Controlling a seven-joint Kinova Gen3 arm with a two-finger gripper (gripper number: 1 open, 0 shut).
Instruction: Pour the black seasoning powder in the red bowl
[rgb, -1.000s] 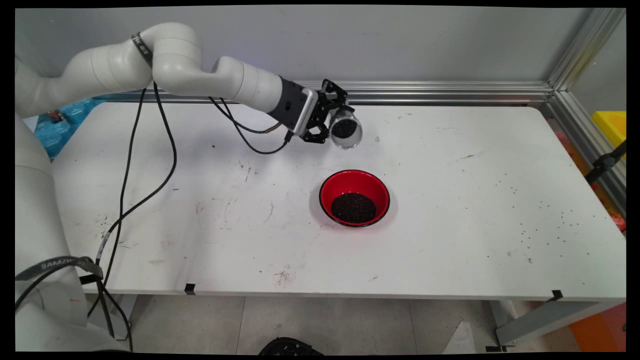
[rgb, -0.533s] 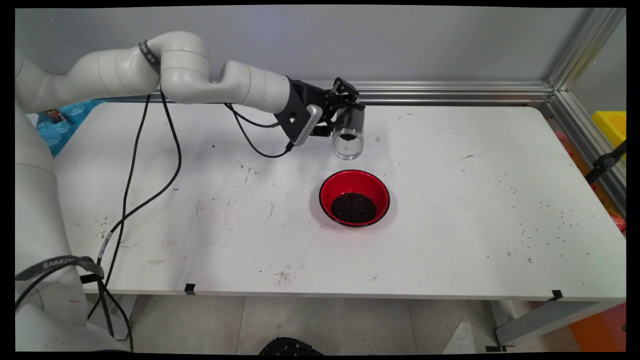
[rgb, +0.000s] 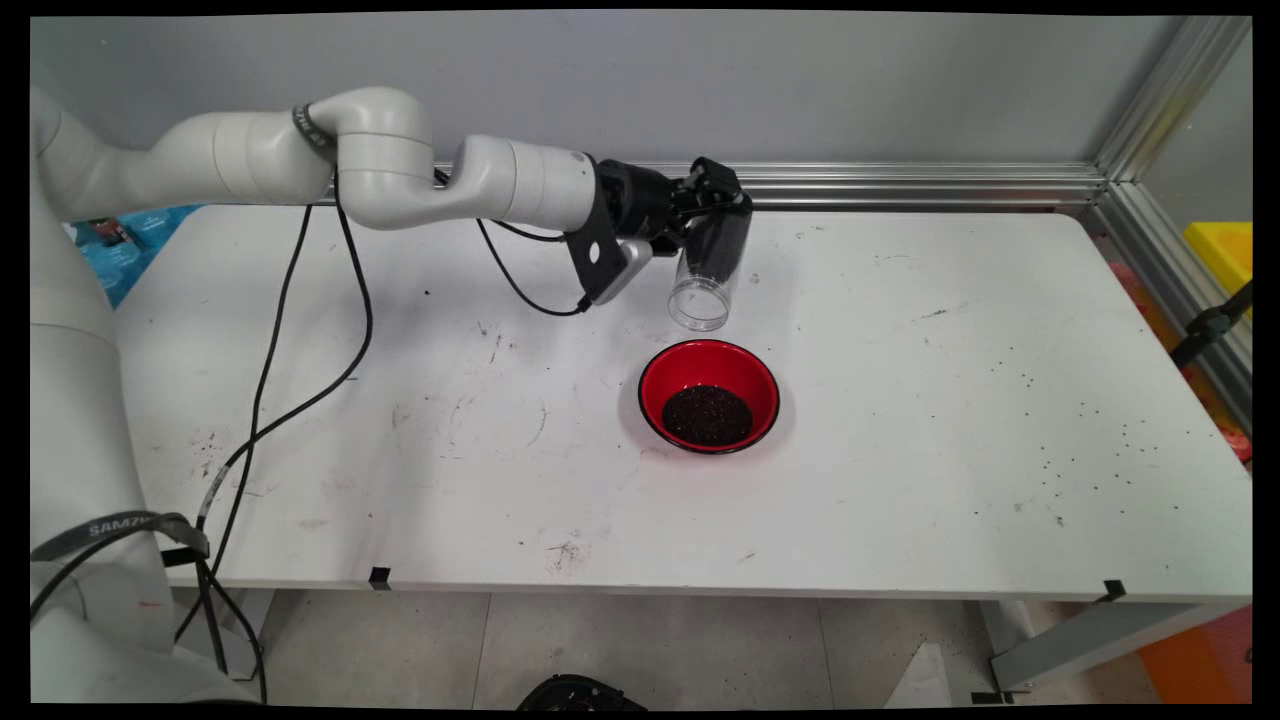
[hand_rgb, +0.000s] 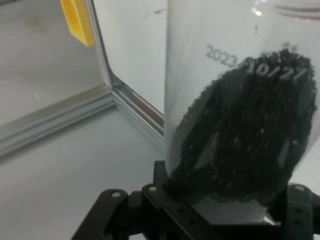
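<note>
One clear jar (rgb: 708, 265) of dark grains, apparently pinched in jaws, above one red bowl (rgb: 709, 395).

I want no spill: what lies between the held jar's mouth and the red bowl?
Nothing visible. The gripper holds the jar tilted, mouth toward the bowl, above the table just behind the bowl; only air lies between.
</note>
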